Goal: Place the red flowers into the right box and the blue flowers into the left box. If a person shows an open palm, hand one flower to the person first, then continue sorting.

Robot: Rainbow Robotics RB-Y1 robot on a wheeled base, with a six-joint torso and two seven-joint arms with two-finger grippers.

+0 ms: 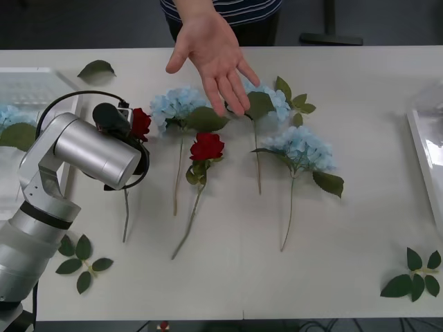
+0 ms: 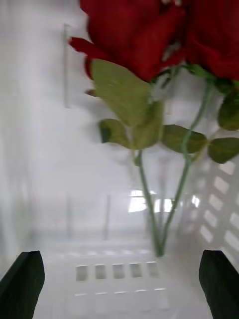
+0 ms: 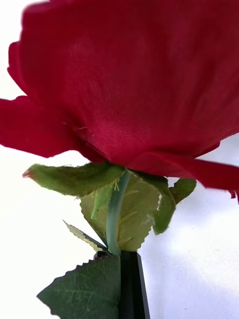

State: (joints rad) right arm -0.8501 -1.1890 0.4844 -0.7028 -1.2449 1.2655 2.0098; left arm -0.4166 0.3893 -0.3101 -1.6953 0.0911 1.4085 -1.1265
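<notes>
Left gripper [image 3: 130, 279] clamps a red rose [image 1: 140, 122] stem; right gripper [image 2: 119, 284] gapes over the right box [image 2: 50, 174]

Left gripper [image 3: 127, 279]: I see its fingers closed on a red rose [image 1: 140, 123] stem, bloom crowding its camera.
Toward 12 o'clock: the person's open hand [image 1: 213, 61] hangs over the flower row; blue clusters [image 1: 176, 104] lie under it.
Toward 3 o'clock: another rose [image 1: 206, 147] and long stems cross the table [image 1: 346, 228].
Toward 6 o'clock: bare table, a leaf sprig [image 1: 82, 257] near my arm.
Right gripper [image 2: 119, 279]: fingers apart inside the right box [image 2: 50, 174]; two roses [image 2: 149, 35] ahead.
</notes>
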